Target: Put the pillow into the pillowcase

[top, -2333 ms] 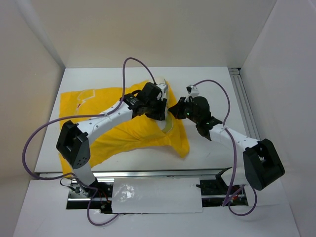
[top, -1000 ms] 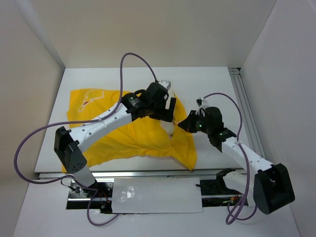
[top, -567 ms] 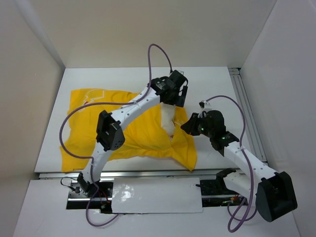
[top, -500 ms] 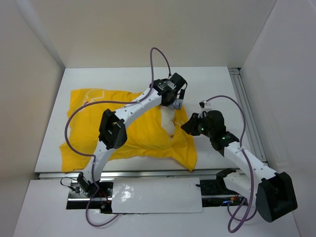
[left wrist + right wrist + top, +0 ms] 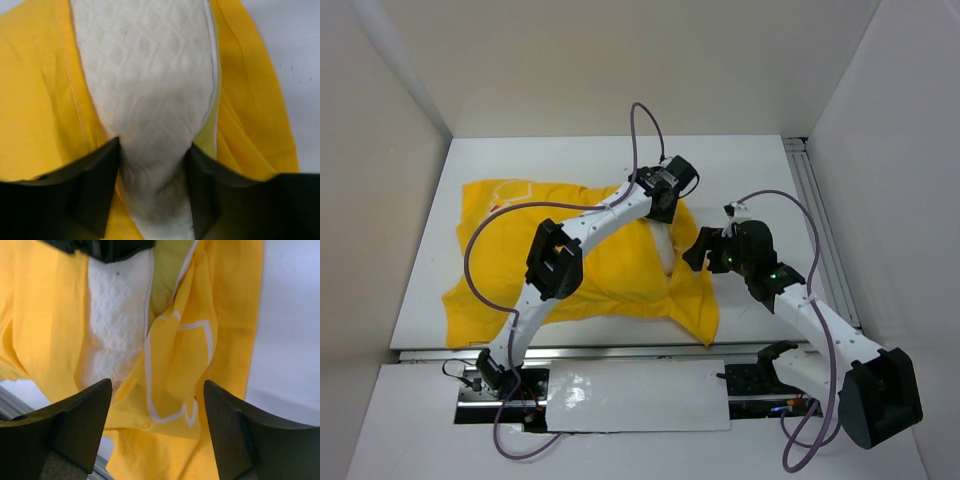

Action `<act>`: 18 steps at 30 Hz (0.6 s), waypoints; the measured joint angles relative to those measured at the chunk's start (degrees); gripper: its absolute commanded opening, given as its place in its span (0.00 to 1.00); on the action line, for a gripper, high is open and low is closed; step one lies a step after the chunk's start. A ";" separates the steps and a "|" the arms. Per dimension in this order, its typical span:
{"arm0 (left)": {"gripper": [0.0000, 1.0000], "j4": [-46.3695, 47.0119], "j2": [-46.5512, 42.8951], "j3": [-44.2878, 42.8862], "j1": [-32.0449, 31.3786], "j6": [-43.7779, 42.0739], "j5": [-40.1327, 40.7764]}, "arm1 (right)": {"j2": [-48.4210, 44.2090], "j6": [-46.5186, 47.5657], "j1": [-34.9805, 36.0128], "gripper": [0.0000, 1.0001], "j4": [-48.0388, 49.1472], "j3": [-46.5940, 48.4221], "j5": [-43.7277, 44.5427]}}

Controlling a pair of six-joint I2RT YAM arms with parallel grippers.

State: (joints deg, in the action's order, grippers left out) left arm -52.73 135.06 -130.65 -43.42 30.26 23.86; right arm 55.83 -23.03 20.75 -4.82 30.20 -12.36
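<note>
A robotics lab test cell: a plain white flat surface [image 5: 750, 170] boxed in by bare pale panel walls [image 5: 620, 60]. A slotted aluminium rail [image 5: 817, 220] runs along its right edge. Two white-and-black jointed robot arms [image 5: 605, 215], trailing looped purple cables [image 5: 467, 262], are bolted to a metal mounting rail [image 5: 620, 352] at the near edge.

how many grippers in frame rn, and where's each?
2. The left gripper is closing on the pillow at its exposed end, in the mouth of the pillowcase; the right gripper hangs open over the pillowcase's loose flap, holding nothing.
</note>
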 measured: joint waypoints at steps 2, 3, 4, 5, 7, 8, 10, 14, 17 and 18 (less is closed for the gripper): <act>0.26 0.96 0.26 1.27 0.02 -0.74 -0.09 | 0.72 -0.02 0.00 0.84 -0.46 1.86 1.60; 0.03 1.16 0.26 1.92 0.04 -1.42 -0.09 | 1.25 0.02 0.00 0.86 -0.46 2.89 2.45; 0.00 1.49 0.26 2.47 0.13 -1.38 -0.09 | 1.95 0.13 0.00 0.86 -0.35 3.89 2.97; 0.00 1.97 0.26 3.06 0.26 -1.64 -0.09 | 3.04 0.26 0.00 0.86 -0.28 5.20 3.50; 0.00 3.13 0.17 4.15 0.35 -2.03 -0.07 | 6.19 0.61 0.00 0.86 -0.26 8.13 3.78; 0.00 3.87 -0.02 4.96 0.44 -2.12 0.11 | 8.31 0.72 0.00 0.86 -0.11 9.75 3.80; 0.00 5.18 -0.83 6.62 0.44 -2.47 0.42 | 11.82 1.27 0.22 0.86 0.17 11.98 4.04; 0.00 8.68 -4.37 11.63 0.44 -3.21 0.33 | 20.31 3.21 1.38 0.83 0.15 15.34 5.68; 0.00 10.95 -7.10 15.15 0.48 -3.30 -0.44 | 26.25 4.17 2.21 0.79 0.17 17.14 7.56; 0.00 11.41 -7.80 15.96 0.50 -3.39 -0.81 | 27.67 4.44 2.40 0.77 0.46 17.27 8.09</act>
State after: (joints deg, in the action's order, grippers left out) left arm -41.32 127.26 -114.69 -42.92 26.87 23.05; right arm 83.50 -18.59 23.16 -4.36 47.46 -4.27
